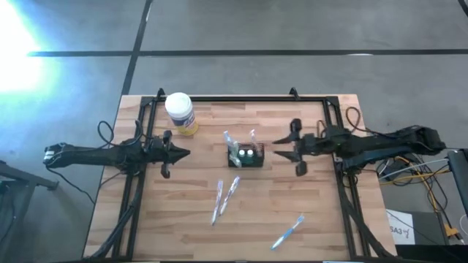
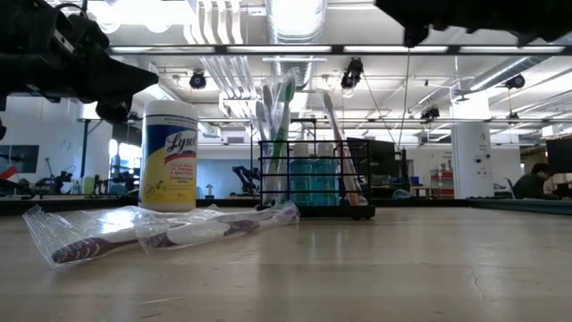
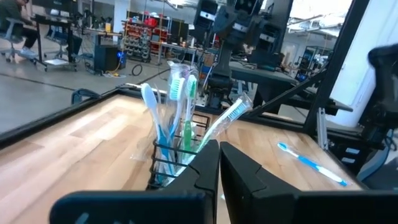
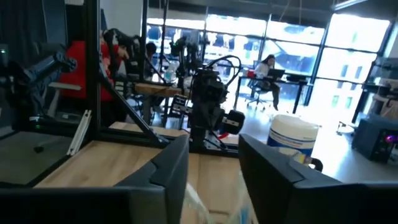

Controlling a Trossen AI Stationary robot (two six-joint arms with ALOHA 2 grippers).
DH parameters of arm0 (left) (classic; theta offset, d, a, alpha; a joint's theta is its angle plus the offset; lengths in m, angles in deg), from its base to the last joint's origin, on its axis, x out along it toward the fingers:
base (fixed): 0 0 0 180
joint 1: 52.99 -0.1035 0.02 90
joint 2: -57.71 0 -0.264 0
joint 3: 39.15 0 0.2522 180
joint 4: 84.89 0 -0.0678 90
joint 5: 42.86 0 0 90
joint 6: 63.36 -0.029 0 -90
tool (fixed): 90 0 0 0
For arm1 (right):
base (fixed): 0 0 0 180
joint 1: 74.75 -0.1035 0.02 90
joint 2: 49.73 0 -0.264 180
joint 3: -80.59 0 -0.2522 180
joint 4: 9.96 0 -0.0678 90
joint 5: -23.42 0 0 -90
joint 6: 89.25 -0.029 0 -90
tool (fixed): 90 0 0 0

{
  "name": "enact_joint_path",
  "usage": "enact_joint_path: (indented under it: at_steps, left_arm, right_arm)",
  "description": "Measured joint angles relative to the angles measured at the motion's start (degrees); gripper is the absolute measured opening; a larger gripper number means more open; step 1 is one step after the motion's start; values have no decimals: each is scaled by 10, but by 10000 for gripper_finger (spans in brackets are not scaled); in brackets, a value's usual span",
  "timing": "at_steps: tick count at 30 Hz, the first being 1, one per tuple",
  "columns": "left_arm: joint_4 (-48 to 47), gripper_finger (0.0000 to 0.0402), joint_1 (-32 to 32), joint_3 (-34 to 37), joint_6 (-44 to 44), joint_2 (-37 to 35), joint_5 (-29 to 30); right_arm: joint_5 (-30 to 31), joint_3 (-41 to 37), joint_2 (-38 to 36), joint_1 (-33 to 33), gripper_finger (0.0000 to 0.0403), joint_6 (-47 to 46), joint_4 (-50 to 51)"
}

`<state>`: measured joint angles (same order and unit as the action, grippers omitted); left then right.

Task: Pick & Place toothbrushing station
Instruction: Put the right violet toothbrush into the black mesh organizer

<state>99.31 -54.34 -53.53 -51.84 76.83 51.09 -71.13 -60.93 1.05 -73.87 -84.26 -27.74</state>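
The toothbrush holder (image 1: 246,155) is flanked by the left gripper (image 1: 183,153), fingers together, and the right gripper (image 1: 280,147), fingers apart.

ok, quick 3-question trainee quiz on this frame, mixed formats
1. True or false: the toothbrushing station stands between the left gripper and the right gripper.
2. Which gripper is shut? A) left B) right
3. Fill in: the loose blue toothbrush lies on the table on the ___ arm's side.

Key: 1 true; 2 A, the right gripper shows a gap between its fingers; 3 right.
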Motion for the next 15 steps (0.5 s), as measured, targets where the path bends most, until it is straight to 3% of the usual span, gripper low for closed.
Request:
enact_joint_path:
  at_steps: [6,11,15]
  left_arm:
    - [0,12,0,0,79,0,-11]
    - [0,4,13,-16,62,14,-41]
    - [-1,3,46,-57,61,64,-39]
  right_arm:
    - [15,-105,-138,6,66,0,-3]
    - [20,-159,-223,12,21,-3,1]
    - [22,-180,-254,15,9,-1,12]
